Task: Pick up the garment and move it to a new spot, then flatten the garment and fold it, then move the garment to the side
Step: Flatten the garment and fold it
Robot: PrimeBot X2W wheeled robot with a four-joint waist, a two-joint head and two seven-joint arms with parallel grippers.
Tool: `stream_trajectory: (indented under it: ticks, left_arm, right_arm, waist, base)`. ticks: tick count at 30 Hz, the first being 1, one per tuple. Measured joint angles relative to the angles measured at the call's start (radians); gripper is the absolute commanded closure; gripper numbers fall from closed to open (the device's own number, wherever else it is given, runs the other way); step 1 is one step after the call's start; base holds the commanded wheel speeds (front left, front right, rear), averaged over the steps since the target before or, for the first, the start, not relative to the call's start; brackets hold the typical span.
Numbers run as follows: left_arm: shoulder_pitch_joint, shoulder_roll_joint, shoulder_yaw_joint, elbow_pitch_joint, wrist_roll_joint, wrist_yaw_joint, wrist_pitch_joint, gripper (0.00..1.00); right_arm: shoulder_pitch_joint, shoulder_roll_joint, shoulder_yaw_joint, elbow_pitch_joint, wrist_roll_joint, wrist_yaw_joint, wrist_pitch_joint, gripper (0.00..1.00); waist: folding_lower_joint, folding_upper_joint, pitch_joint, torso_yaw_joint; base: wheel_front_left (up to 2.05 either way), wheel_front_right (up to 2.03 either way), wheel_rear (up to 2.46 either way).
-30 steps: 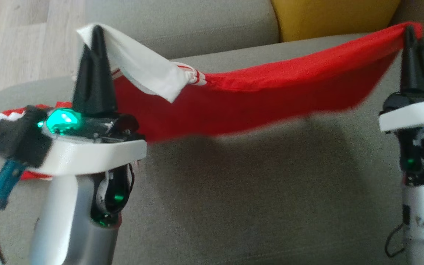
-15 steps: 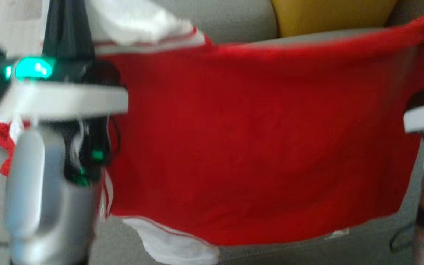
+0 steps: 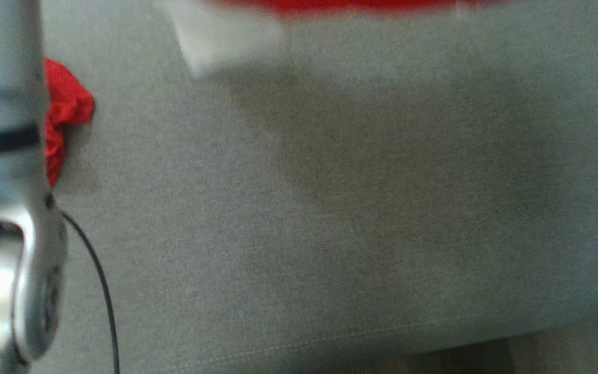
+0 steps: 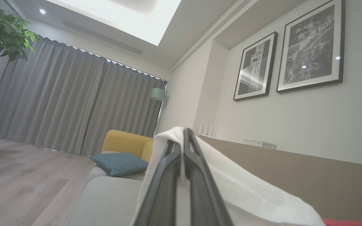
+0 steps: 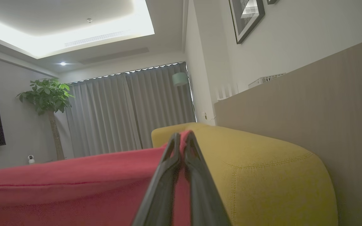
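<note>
The garment is red with white parts. Its lower hem [image 3: 356, 5] and a white sleeve [image 3: 226, 36] hang at the top edge of the head view, above the grey sofa seat [image 3: 330, 208]. Another red bit of cloth [image 3: 65, 109] shows beside my left forearm [image 3: 3, 156]. My left gripper [image 4: 183, 131] is shut on a white fold of the garment [image 4: 247, 194], raised well over the sofa. My right gripper [image 5: 182, 135] is shut on the red cloth [image 5: 74, 188], which stretches away to the left.
A yellow cushion [image 5: 262, 172] sits behind the right gripper, and a teal cushion [image 4: 119, 163] lies on the sofa's far end. A black cable [image 3: 99, 280] hangs by my left arm. The seat's front edge and wood floor [image 3: 538, 353] show at the bottom right.
Both grippers have risen with the garment stretched between them, so it now hangs off the seat. The head view has shifted down toward the sofa's front edge.
</note>
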Motion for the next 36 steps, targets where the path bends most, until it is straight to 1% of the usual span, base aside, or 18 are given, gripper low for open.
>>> stream_trajectory:
  ticks: [4, 5, 6, 7, 8, 9, 13, 17, 20, 25, 28, 30, 33, 36]
  left_arm:
    - [-0.122, -0.008, 0.012, 0.119, 0.000, -0.025, -0.058, 1.00]
    - [-0.122, -0.008, 0.012, 0.119, 0.000, -0.025, -0.058, 1.00]
    - [-0.137, -0.013, 0.015, 0.141, 0.000, -0.033, -0.069, 1.00]
    - [-0.144, -0.023, 0.015, 0.184, 0.000, -0.052, -0.078, 1.00]
    - [-0.144, -0.023, 0.015, 0.184, 0.000, -0.052, -0.078, 1.00]
    - [-0.141, -0.028, 0.014, 0.203, 0.000, -0.059, -0.082, 1.00]
    - [-0.078, -0.047, -0.007, 0.262, 0.002, -0.090, -0.090, 1.00]
    - [0.059, -0.062, -0.026, 0.279, 0.014, -0.112, -0.090, 1.00]
    - [0.168, -0.061, -0.031, 0.278, 0.021, -0.120, -0.090, 1.00]
    - [0.341, -0.048, -0.048, 0.258, 0.030, -0.137, -0.090, 1.00]
    - [0.438, -0.028, -0.089, 0.254, 0.030, -0.138, -0.090, 1.00]
    - [0.503, -0.005, -0.142, 0.251, 0.019, -0.138, -0.090, 1.00]
    - [0.589, 0.025, -0.205, 0.236, -0.035, -0.143, -0.088, 1.00]
    - [0.655, 0.068, -0.269, 0.199, -0.078, -0.145, -0.073, 1.00]
  right_arm:
    - [-0.143, -0.023, 0.033, 0.157, -0.002, 0.000, -0.143, 1.00]
    - [-0.143, -0.023, 0.033, 0.157, -0.002, 0.000, -0.143, 1.00]
    - [-0.163, -0.027, 0.042, 0.189, -0.002, 0.000, -0.173, 1.00]
    - [-0.177, -0.033, 0.064, 0.251, 0.006, 0.000, -0.220, 1.00]
    - [-0.177, -0.033, 0.064, 0.251, 0.006, 0.000, -0.220, 1.00]
    - [-0.175, -0.034, 0.071, 0.284, 0.015, 0.000, -0.234, 1.00]
    - [-0.134, -0.051, 0.095, 0.399, 0.060, 0.000, -0.264, 1.00]
    - [-0.036, -0.060, 0.137, 0.475, 0.100, 0.000, -0.277, 1.00]
    - [0.036, -0.064, 0.187, 0.526, 0.147, 0.000, -0.275, 1.00]
    - [0.140, -0.085, 0.292, 0.559, 0.229, 0.000, -0.192, 1.00]
    - [0.208, -0.108, 0.358, 0.560, 0.266, 0.000, -0.140, 1.00]
    - [0.252, -0.127, 0.404, 0.553, 0.290, 0.000, -0.109, 1.00]
    - [0.317, -0.164, 0.473, 0.523, 0.323, 0.000, -0.068, 1.00]
    - [0.375, -0.209, 0.546, 0.488, 0.347, 0.000, -0.043, 1.00]
  waist:
    - [0.0000, 0.0000, 0.057, 0.012]
    - [0.0000, 0.0000, 0.057, 0.012]
    - [0.0000, 0.0000, 0.067, 0.017]
    - [0.0000, 0.0000, 0.080, 0.027]
    - [0.0000, 0.0000, 0.080, 0.027]
    - [0.0000, 0.0000, 0.086, 0.032]
    - [0.0000, 0.0000, 0.101, 0.050]
    - [0.0000, 0.0000, 0.105, 0.064]
    - [0.0001, 0.0000, 0.099, 0.071]
    - [0.0000, 0.0000, 0.065, 0.075]
    - [0.0000, 0.0000, 0.034, 0.076]
    - [0.0000, 0.0001, 0.011, 0.076]
    - [0.0000, 0.0001, -0.027, 0.077]
    - [0.0000, 0.0001, -0.065, 0.080]
  base:
    - [0.00, 0.00, 0.00]
    - [0.00, 0.00, 0.00]
    - [0.00, 0.00, 0.00]
    - [0.00, 0.00, 0.00]
    - [0.00, 0.00, 0.00]
    - [0.00, 0.00, 0.00]
    - [0.00, 0.00, 0.00]
    - [0.00, 0.00, 0.00]
    - [0.00, 0.00, 0.00]
    - [0.00, 0.00, 0.00]
    - [0.00, 0.00, 0.00]
    - [0.00, 0.00, 0.00]
    - [0.00, 0.00, 0.00]
    - [0.00, 0.00, 0.00]
